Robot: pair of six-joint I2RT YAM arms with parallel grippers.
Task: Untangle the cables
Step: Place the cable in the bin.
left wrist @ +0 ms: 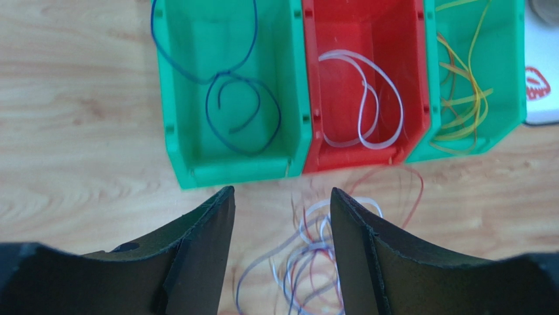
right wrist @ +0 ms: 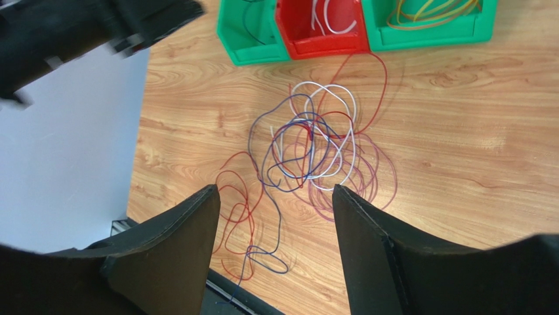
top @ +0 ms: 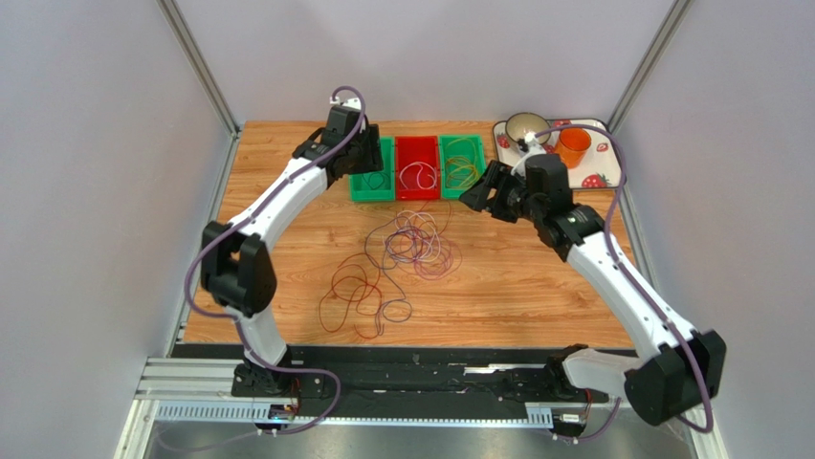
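Note:
A tangle of cables (top: 418, 241) in white, blue, purple and red lies mid-table, with loose red loops (top: 356, 296) trailing toward the near edge. My left gripper (top: 371, 161) hovers over the left green bin (left wrist: 197, 172); its jaws (left wrist: 282, 197) are open with nothing between them, and the tangle (left wrist: 321, 256) is below. Blue cables (left wrist: 223, 74) lie in that bin, white ones (left wrist: 365, 141) in the red bin (left wrist: 420, 79), yellow ones (left wrist: 459, 108) in the right green bin. My right gripper (right wrist: 275, 190) is open and empty, held near the right green bin.
Three bins stand in a row at the back: green (top: 358, 191), red (top: 400, 167), green (top: 476, 187). A strawberry-print tray (top: 600, 172) at the back right carries a bowl (top: 526, 126) and an orange cup (top: 574, 145). A blue cable end (right wrist: 252, 252) reaches the table's near edge.

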